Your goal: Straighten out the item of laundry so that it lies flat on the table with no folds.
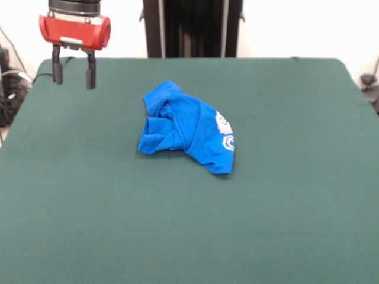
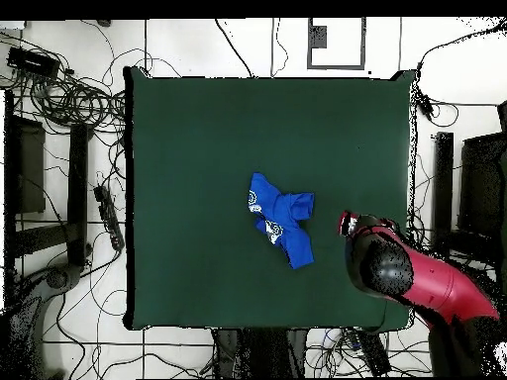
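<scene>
The item of laundry (image 1: 186, 128), a small bright blue garment with white printed marks at its right edge, lies crumpled and folded near the middle of the dark green table (image 1: 284, 207). It also shows in the overhead view (image 2: 281, 219). My gripper (image 1: 74, 76) hangs open and empty above the table's far left corner in the front view, well apart from the garment. In the overhead view the red arm (image 2: 416, 277) sits over the table's lower right, to the right of the garment.
The robot's black pedestal (image 1: 192, 28) stands at the table's far edge. Cables and dark equipment (image 2: 59, 94) lie on the floor around the table, mostly on the overhead view's left and right sides.
</scene>
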Robot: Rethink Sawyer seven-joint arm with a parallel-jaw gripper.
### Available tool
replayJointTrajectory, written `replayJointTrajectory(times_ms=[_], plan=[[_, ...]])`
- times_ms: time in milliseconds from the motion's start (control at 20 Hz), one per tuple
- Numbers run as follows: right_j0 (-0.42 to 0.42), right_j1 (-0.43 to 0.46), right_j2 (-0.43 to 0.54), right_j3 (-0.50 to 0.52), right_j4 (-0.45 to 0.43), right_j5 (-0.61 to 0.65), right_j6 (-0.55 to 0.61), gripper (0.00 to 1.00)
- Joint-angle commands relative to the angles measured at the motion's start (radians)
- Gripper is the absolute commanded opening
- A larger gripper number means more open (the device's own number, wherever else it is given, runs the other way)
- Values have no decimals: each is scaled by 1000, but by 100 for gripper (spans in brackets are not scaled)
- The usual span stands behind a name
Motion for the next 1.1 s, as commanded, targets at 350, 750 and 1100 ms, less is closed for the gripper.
replayJointTrajectory(times_ms=[350, 750, 1100], plan=[[94, 21, 73, 32, -25, 93, 57, 100], [122, 39, 82, 63, -8, 27, 107, 100], [223, 22, 18, 81, 14, -17, 187, 100]])
